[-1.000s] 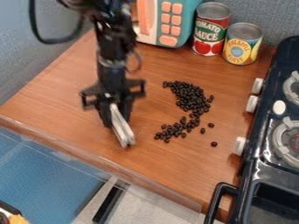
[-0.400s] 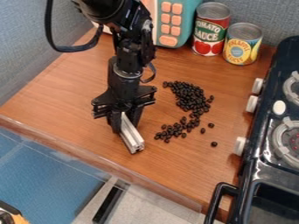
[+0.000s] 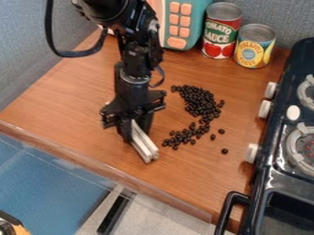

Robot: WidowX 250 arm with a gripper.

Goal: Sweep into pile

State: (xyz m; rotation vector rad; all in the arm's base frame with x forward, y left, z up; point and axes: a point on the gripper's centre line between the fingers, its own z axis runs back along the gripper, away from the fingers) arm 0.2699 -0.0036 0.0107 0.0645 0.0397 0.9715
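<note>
a: state the edges and the working room.

b: the gripper (image 3: 137, 132) hung over the left half of the wooden counter (image 3: 76, 110), short of the front edge (image 3: 110, 169). the lower end of the metal bar (image 3: 144, 144) pointed at that edge. beans lay between the bar and the stove (image 3: 265, 176), with a few strays.

a: and the tool's condition?

b: clamped on the bar, which sat tilted between its fingers. whether the bar's tip touched the wood could not be determined.

a: the surface and surroundings?

b: brown wood, visible grain. at the back stood a teal box (image 3: 200, 25) with orange buttons, then a red-labelled can (image 3: 221, 32) and a yellow-and-blue can (image 3: 253, 48), both upright. a blue-grey wall (image 3: 25, 59) rose along the left; the stove, black with pale knobs, bordered the right. blue flooring (image 3: 55, 188) was noted below the front edge.

a: the item itself?

b: dark, glossy beans (image 3: 199, 101), small and rounded, on the counter between the gripper and the stove. they were crowded thickly at the upper end, then thinned into a bent trail curving down toward the bar. the bar was near the trail's lower end but apart from it. single beans lay loose on the stove side.
</note>
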